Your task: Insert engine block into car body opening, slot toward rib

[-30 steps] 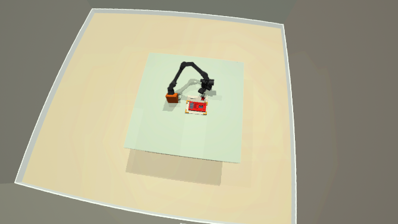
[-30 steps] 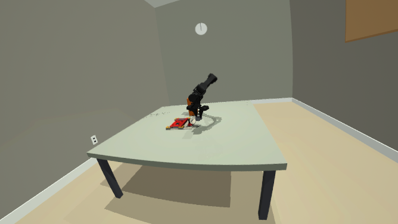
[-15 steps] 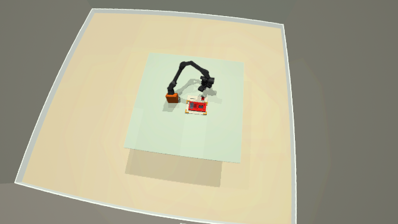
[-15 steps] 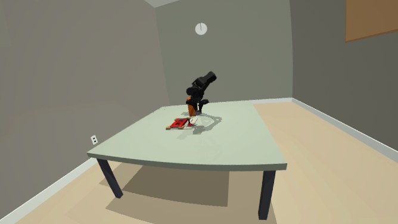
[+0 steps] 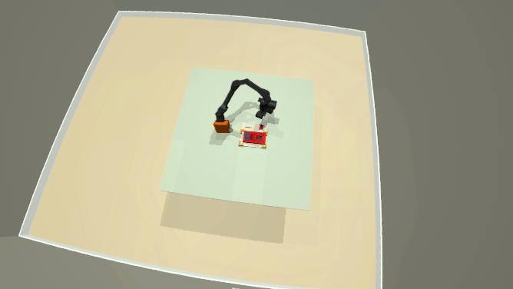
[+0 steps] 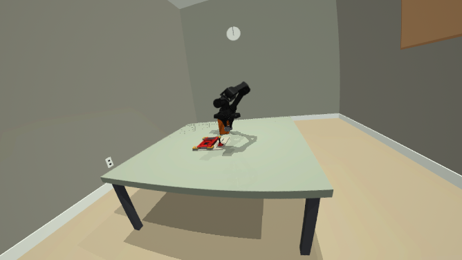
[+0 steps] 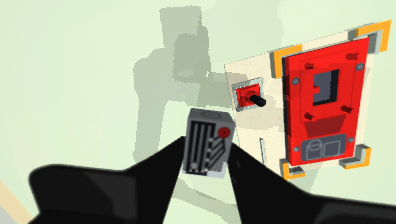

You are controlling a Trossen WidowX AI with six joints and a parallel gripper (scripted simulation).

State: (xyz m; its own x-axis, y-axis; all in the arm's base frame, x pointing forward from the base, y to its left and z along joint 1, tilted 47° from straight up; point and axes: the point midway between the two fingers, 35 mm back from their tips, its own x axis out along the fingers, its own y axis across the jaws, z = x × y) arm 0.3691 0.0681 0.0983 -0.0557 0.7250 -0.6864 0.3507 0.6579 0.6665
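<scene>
My gripper (image 7: 206,143) (image 6: 227,126) is shut on the grey engine block (image 7: 202,151) (image 6: 227,128) and holds it above the table. In the wrist view the block shows dark stripes and a red round spot; I cannot make out its slot. The red car body (image 7: 295,125) (image 5: 263,139) lies flat to the right of the block in the wrist view. Its rectangular opening (image 7: 327,82) is empty, with a small red rib (image 7: 316,90) on the edge nearer the gripper. The gripper is beside the body, not over it.
Yellow corner brackets (image 7: 285,56) surround the body on a cream base plate (image 7: 255,127). Between body and gripper, a red block with an upright black stick (image 7: 257,101) stands in a grey-edged square. A thin slot (image 7: 262,150) is in the plate. The orange arm base (image 5: 222,127) stands left of the plate.
</scene>
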